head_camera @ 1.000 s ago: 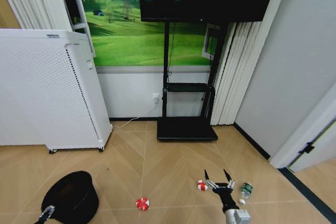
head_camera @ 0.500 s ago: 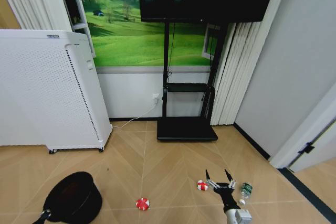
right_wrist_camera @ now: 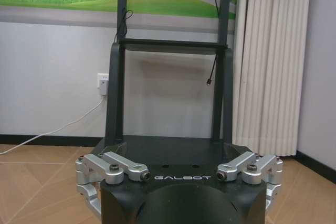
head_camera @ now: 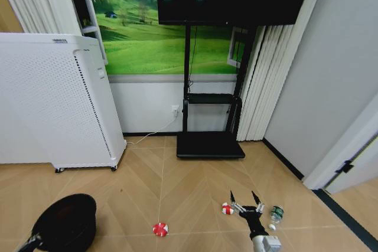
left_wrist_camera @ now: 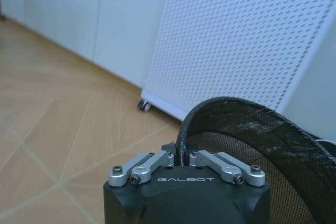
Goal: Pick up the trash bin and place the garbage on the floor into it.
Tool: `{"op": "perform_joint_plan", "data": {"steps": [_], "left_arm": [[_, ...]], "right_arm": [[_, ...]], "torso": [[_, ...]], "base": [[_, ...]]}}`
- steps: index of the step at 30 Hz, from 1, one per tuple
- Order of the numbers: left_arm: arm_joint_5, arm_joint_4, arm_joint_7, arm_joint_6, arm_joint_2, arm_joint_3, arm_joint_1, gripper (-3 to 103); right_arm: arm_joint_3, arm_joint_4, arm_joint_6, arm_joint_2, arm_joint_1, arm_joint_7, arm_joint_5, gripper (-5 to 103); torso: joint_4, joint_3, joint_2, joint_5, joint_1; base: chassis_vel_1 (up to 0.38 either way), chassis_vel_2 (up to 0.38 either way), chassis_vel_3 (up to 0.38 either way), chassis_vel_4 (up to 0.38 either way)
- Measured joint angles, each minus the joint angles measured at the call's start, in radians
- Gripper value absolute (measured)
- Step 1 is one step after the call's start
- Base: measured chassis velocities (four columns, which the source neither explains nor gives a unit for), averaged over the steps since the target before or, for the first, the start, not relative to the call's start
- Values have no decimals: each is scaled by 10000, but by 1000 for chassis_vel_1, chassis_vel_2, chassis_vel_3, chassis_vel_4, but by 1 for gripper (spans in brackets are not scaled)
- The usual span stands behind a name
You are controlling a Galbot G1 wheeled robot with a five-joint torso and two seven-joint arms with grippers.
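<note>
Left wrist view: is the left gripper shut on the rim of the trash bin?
Yes. The left gripper has its fingers pinched together on the black rim of the trash bin, with the mesh wall beside them.

A white perforated appliance (head_camera: pixel 56 101) stands at left; a TV stand (head_camera: pixel 209 119) centre, before a green landscape mural (head_camera: pixel 147 28); chevron wood floor (head_camera: pixel 177 193) below.

Left end effector (left_wrist_camera: pixel 181 159): clamping fingers (left_wrist_camera: pixel 169 147) onto the rim of the trash bin (left_wrist_camera: pixel 247 140), black mesh wall curving away beside it. White perforated appliance (left_wrist_camera: pixel 236 40): standing behind the bin, caster (left_wrist_camera: pixel 143 105) resting on the floor (left_wrist_camera: pixel 58 129). Pale wall panels (left_wrist_camera: pixel 79 14): running alongside.
</note>
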Motion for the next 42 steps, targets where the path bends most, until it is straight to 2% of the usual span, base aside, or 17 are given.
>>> {"op": "perform_joint_plan", "data": {"steps": [4, 6, 7, 10, 14, 20, 26, 31, 42], "left_arm": [[522, -278, 341, -188, 6, -153, 109, 7], [1078, -472, 521, -329, -12, -226, 145, 7], [1078, -472, 521, -329, -12, -226, 145, 7], [2132, -472, 638, -635, -75, -380, 144, 7], [2708, -254, 670, -968, -155, -515, 162, 7], [2671, -244, 690, -1122, -350, -584, 331, 7], [2782, 51, 859, -1469, -550, -757, 621, 7], [2854, 348, 978, -1882, -607, -877, 851, 7], [2890, 369, 1092, -2015, -686, -800, 894, 7]], "right_arm": [[-184, -46, -91, -29, 220, 0, -25, 100], [-261, -59, -123, -50, 306, -40, -24, 100], [-261, -59, -123, -50, 306, -40, -24, 100], [-402, -171, -88, -81, 239, -213, -111, 100], [-770, -402, -61, -105, 354, -193, -353, 100], [-1010, -484, -170, -87, 563, -77, -376, 100], [-903, -511, 88, -143, 302, -147, -427, 100], [-871, -476, 107, 30, 74, 53, -856, 100], [-899, -358, 96, 111, -46, 266, -1112, 100]], "torso": [[4, 2, 1, -1, 1], [6, 3, 2, -1, 2], [6, 3, 2, -1, 2], [-1, 5, 4, -2, 2], [4, 6, 6, -2, 2], [4, 7, 8, -2, 2], [2, 8, 9, -2, 3], [3, 9, 10, -2, 3], [3, 10, 11, -2, 3]], "base": [[0, 0, 0, 0], [0, 0, 0, 0], [0, 0, 0, 0], [0, 0, 0, 0], [0, 0, 0, 0], [0, 0, 0, 0], [0, 0, 0, 0], [0, 0, 0, 0], [0, 0, 0, 0]]}}
